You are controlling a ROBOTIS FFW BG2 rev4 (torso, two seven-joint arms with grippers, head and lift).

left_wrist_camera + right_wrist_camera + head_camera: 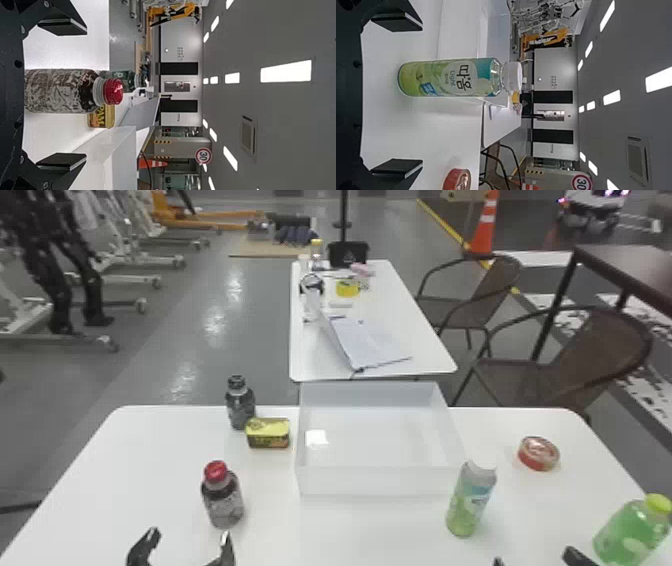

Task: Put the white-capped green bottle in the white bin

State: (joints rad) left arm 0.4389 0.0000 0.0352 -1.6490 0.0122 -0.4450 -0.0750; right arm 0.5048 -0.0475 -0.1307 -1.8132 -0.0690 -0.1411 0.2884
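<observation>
On the white table, the white-capped green bottle stands upright just outside the near right corner of the white bin. The task appears to be at the approach step: the right gripper is wide and empty, and should ease forward and slightly left before closing around the bottle. The left gripper, also spread and empty, is near the red-capped bottle.

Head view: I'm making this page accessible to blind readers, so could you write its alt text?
A white-capped green bottle stands upright on a white table, outside the white bin, by its near right corner. A red-capped bottle stands left of the bin. The left claw and right claw, both open, show at the bottom edge.
</observation>
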